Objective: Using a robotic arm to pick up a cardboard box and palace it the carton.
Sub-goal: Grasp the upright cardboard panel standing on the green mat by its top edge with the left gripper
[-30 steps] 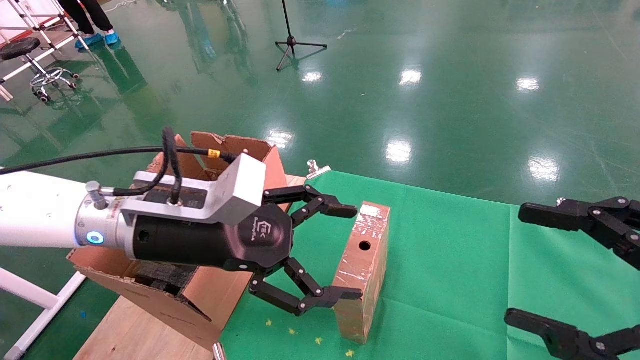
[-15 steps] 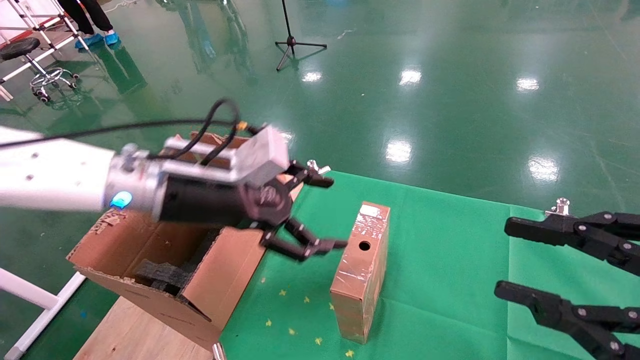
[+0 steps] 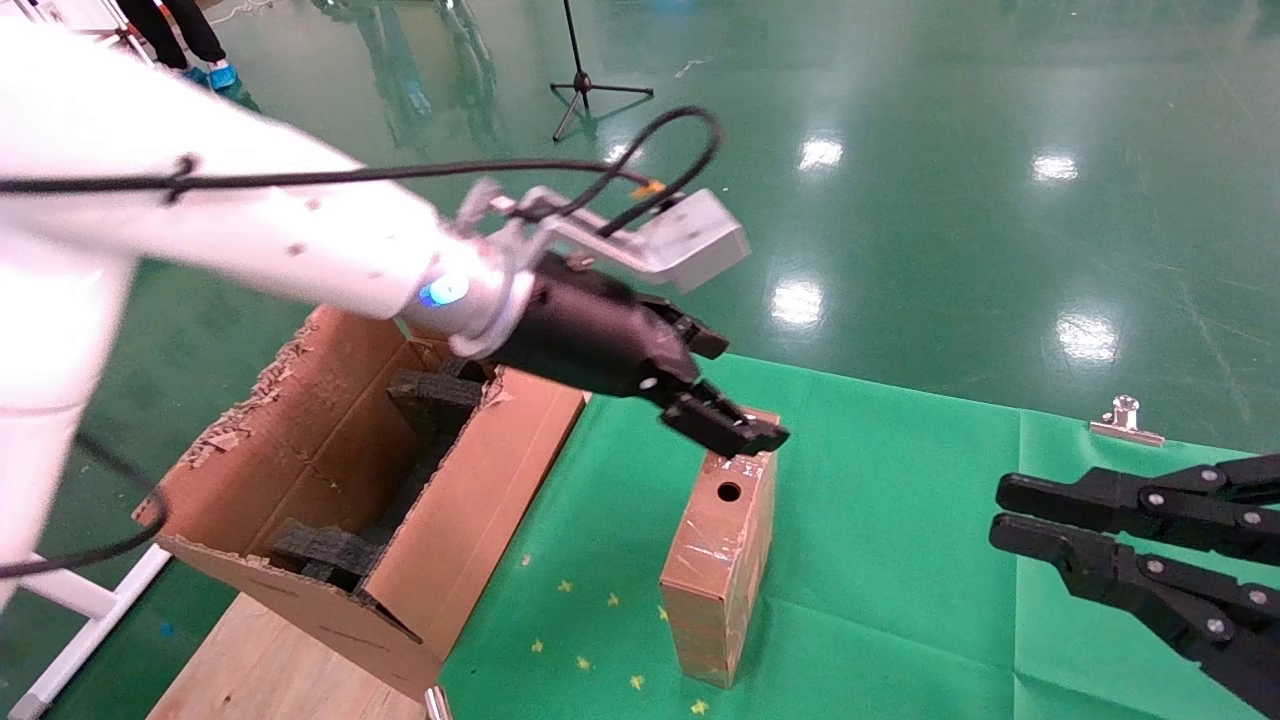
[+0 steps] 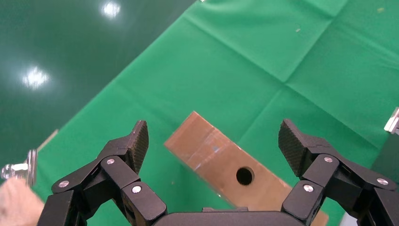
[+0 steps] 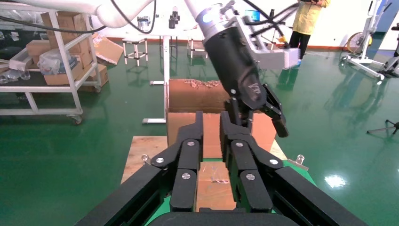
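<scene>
Left pincer [image 4: 214,141] wide open, empty, above cardboard box [image 3: 722,545] standing on green cloth [image 3: 900,520]

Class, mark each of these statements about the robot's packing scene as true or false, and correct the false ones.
1. The left claw is open above the small box. True.
2. The small box already lies inside the big carton. False: it stands on the green cloth, beside the carton.
3. The small box has a round hole in one face. True.
4. The right claw grips the small box. False: its fingers are closed on nothing, off to the robot's right.
5. Black foam blocks sit inside the big carton. True.
</scene>
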`<state>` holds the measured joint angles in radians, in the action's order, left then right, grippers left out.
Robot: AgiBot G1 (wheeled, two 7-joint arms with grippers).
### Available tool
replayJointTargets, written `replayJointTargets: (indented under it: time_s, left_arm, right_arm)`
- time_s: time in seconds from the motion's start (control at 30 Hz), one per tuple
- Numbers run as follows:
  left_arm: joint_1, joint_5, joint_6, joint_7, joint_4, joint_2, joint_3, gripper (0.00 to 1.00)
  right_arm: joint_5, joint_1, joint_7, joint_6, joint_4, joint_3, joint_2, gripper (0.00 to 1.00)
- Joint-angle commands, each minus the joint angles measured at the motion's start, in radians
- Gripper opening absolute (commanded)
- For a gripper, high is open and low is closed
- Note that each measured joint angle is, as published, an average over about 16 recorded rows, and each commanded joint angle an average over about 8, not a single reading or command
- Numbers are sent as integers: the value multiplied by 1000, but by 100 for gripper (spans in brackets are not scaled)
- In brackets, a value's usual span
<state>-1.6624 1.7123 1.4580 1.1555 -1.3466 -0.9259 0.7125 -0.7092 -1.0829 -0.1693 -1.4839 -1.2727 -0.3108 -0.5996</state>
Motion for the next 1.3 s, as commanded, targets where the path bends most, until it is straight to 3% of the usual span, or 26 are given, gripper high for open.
replayJointTargets:
  time_s: [0.03, 0.23, 0.47, 0.8, 1.03, 1.3]
  left_arm:
    - [-37, 54, 23, 82, 1, -39, 31, 100]
    - [-115, 203, 85, 414, 2, -167, 120, 100]
    - [-132, 191, 107, 636, 14, -235, 187, 100]
    - [-194, 201, 106, 782, 11, -252, 333, 100]
    - [-237, 169, 59, 789, -2, -227, 333, 100]
    - [-253, 158, 85, 835, -3, -208, 362, 100]
  right_arm:
    - [0, 0, 0, 0, 0, 0, 0, 0]
    - [0, 0, 0, 0, 0, 0, 0, 0]
    - [0, 0, 0, 0, 0, -1, 0, 0]
    - [1, 0, 0, 0, 0, -1, 0, 0]
    - [1, 0, 1, 0, 0, -1, 0, 0]
    - [1, 0, 1, 1, 0, -1, 1, 0]
